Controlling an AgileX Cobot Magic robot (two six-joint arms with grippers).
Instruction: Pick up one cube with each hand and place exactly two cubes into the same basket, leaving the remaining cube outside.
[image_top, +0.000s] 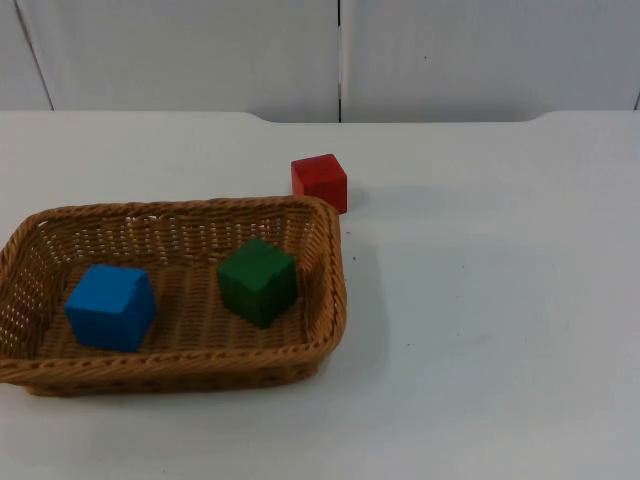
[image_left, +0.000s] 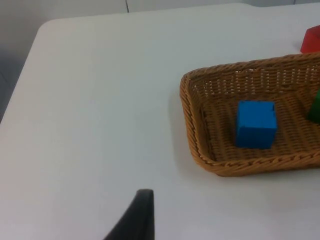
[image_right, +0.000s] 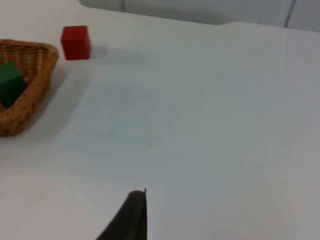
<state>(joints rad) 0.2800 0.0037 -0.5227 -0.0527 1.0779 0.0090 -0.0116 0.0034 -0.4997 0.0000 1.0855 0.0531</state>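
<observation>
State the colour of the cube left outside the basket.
Red. The cube sits on the table just beyond the basket, clearest in the top view.

A robot test room, like a lab.

The white table (image_top: 480, 330) is bare and stops at a plain grey partition wall (image_top: 200, 50) at the far side. On it sit just a wicker basket (image_top: 330, 290) and colored toy blocks, like the red cube (image_top: 319, 181), set out for practice.
</observation>
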